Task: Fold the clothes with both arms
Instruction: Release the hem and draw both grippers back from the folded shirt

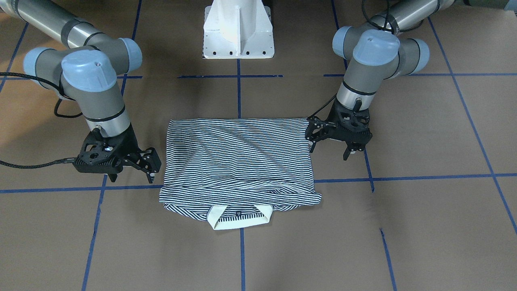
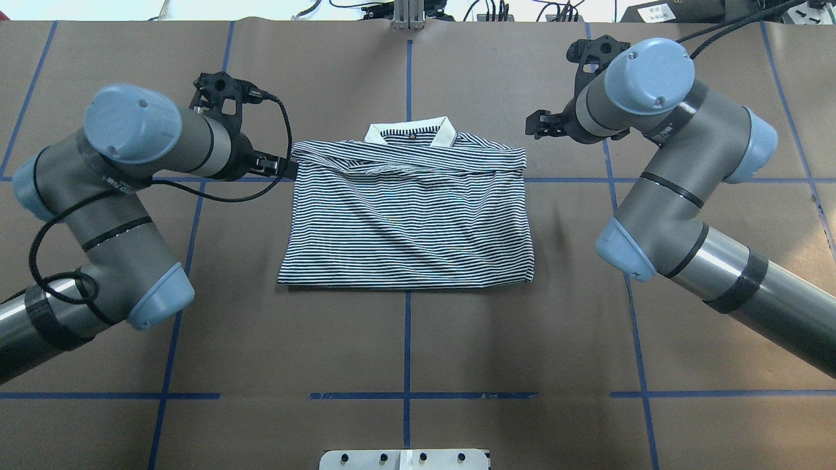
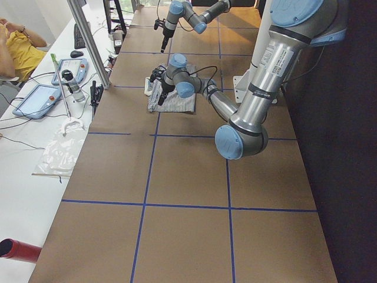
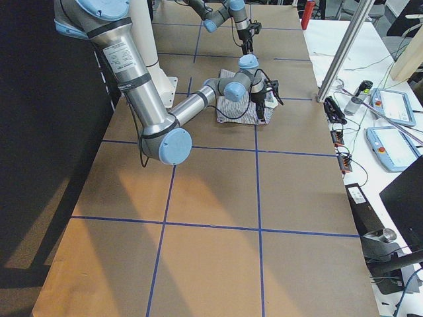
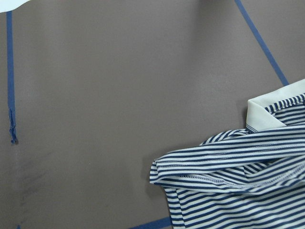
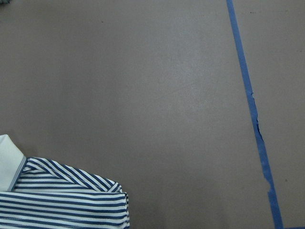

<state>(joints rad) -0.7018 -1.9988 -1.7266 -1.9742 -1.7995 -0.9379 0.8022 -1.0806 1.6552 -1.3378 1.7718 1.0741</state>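
Nearest the robot, the folded edge of the striped polo shirt (image 2: 405, 222) lies flat on the surface (image 2: 405, 339). Farther out, the left gripper (image 1: 312, 131) and the right gripper (image 1: 152, 165) hang released, grasping nothing, the shirt's shoulder corners just inside them. Its cream collar (image 2: 444, 134) lies at the far edge.

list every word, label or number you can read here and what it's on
Nothing can be read.
White label on the left arm: print too small.
White label on the right arm: print too small.
White sticker at the overhead view's top right: blurred.
Polo shirt: no logo or text shows.
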